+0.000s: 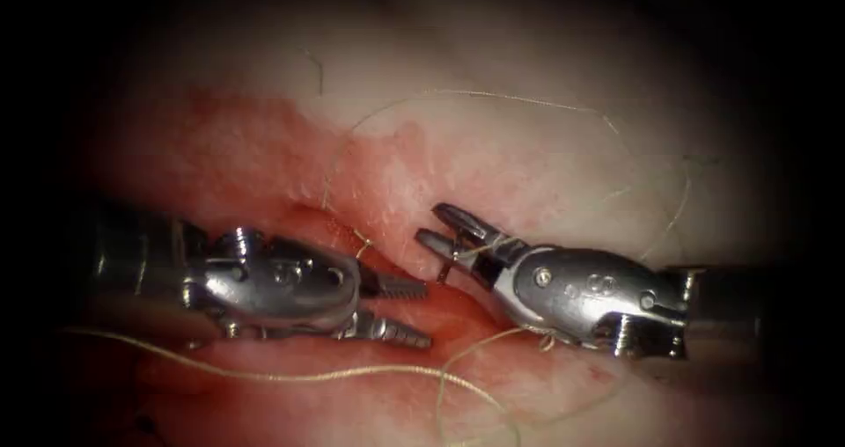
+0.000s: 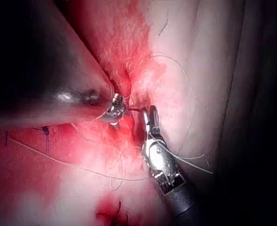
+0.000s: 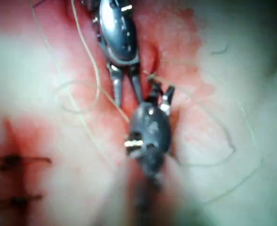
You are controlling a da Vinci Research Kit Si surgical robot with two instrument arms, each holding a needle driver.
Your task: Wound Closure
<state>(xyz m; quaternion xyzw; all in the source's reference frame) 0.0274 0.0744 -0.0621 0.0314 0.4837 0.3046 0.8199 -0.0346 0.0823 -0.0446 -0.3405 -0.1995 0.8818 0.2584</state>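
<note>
Left tool (image 1: 407, 311): jaws parted, holding nothing, over the cut (image 1: 387, 262) in the tissue (image 1: 493, 148). Right tool (image 1: 444, 229): jaws narrowly parted around the needle (image 1: 447, 262) (grip point along its curve unclear), just right of the cut. Thread (image 1: 290, 377) trails loose across the tissue.

The left tool (image 1: 409, 311) is lying left of the cut (image 1: 387, 262), the right tool (image 1: 444, 231) right of it, tips near; thread (image 1: 290, 377) is trailing across the tissue (image 1: 528, 157) in front of both.

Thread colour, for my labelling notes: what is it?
Pale tan thread, clearest in the endoscope view.
</note>
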